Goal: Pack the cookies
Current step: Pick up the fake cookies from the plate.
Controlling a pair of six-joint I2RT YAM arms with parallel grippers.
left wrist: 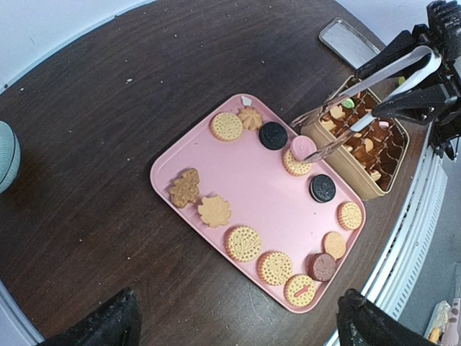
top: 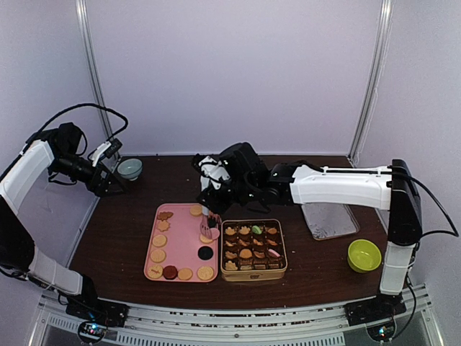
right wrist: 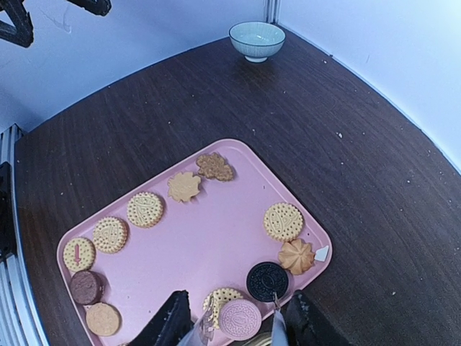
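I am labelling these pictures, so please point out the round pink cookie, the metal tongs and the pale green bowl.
Round pink cookie (right wrist: 240,319): right wrist view, centre of its top.
Metal tongs (left wrist: 412,72): left wrist view, wide rear part.
Pale green bowl (right wrist: 256,50): right wrist view, front wall.

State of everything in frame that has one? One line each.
left gripper: jaws open, empty
right gripper: shut on tongs
tongs: squeezed on pink cookie
pink cookie: pinched in tongs, over pink tray
pink tray: flat, loose cookies around its edges
tin: open, many compartments filled
silver tray: lying flat, empty
blue bowl: upright, empty
green bowl: upright, looks empty
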